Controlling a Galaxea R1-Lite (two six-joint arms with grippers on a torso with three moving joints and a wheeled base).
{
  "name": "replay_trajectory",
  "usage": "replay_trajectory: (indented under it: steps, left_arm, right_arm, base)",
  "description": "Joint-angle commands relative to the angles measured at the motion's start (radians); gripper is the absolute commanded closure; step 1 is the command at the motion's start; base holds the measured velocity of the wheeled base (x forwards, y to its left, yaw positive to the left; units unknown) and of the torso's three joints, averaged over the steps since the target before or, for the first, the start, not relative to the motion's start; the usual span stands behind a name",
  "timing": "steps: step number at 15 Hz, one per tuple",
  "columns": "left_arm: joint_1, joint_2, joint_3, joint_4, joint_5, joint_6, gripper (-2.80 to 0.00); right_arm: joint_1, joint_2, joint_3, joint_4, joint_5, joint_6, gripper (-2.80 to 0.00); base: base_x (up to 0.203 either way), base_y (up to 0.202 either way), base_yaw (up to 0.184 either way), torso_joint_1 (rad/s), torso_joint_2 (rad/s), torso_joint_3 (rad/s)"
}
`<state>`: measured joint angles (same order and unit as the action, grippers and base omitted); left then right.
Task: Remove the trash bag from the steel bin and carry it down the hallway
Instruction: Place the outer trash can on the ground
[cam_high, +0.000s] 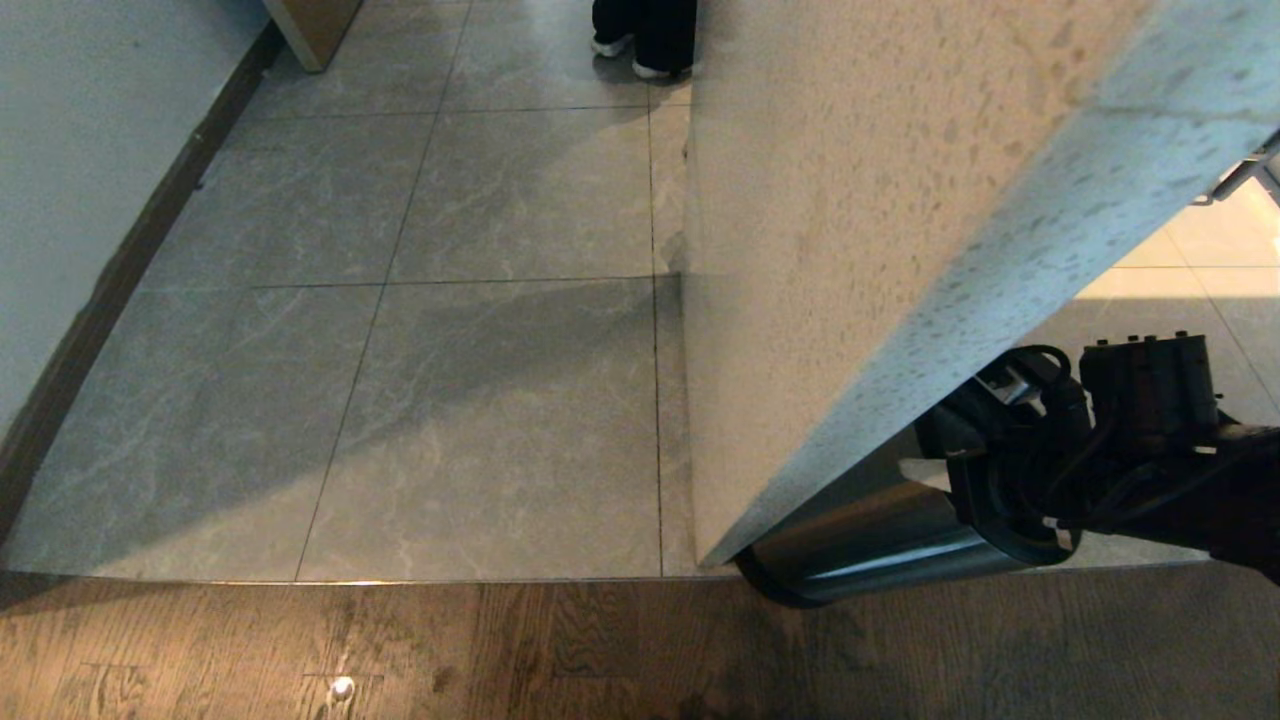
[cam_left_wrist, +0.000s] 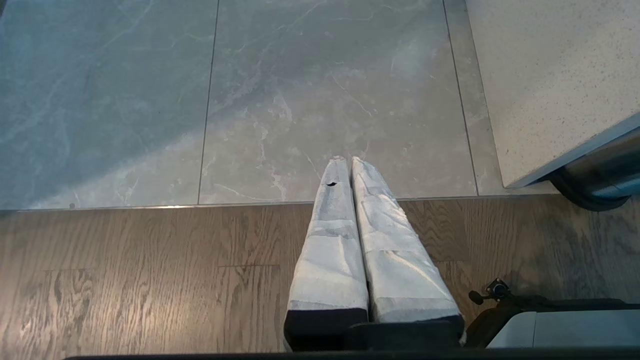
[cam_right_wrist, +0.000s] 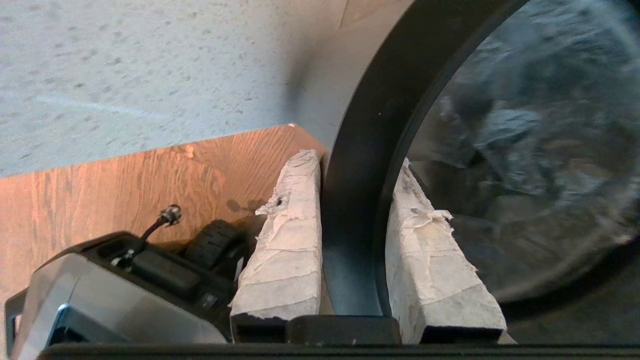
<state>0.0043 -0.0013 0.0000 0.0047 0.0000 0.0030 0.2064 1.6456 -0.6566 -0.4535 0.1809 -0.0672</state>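
The steel bin (cam_high: 880, 555) shows as a dark shiny cylinder at the lower right, half hidden behind a pale wall corner. My right gripper (cam_high: 950, 475) is at its top. In the right wrist view the right gripper (cam_right_wrist: 355, 162) is shut on the bin's wide black ring (cam_right_wrist: 370, 100), with one taped finger outside the ring and the other inside it. The trash bag (cam_right_wrist: 525, 125), clear crinkly plastic over dark rubbish, sits inside the bin right beside the inner finger. My left gripper (cam_left_wrist: 348, 161) hangs shut and empty over the floor. The hallway (cam_high: 500, 350) of grey marbled tiles runs ahead.
A speckled pale wall corner (cam_high: 850, 250) juts in on the right, just over the bin. A person's feet (cam_high: 645, 40) stand at the hallway's far end. Wood flooring (cam_high: 500, 650) lies nearest me, and a wall with dark skirting (cam_high: 130, 270) bounds the left. My base (cam_right_wrist: 125, 290) is beside the bin.
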Motion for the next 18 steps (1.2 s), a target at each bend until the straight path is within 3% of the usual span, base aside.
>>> replay_trajectory:
  steps: [1,18]
  left_arm:
    - [0.000,0.001,0.002,0.000,0.000,0.000,0.00]
    - [0.000,0.001,0.002,0.000,0.000,0.000,0.00]
  right_arm:
    - [0.001,-0.058,0.000,0.011,0.002,0.000,0.00]
    - [0.020,-0.327,-0.015,0.205,0.003,-0.012,0.00]
  base:
    - [0.000,0.000,0.000,0.000,0.00,0.000]
    - [0.000,0.000,0.000,0.000,0.00,0.000]
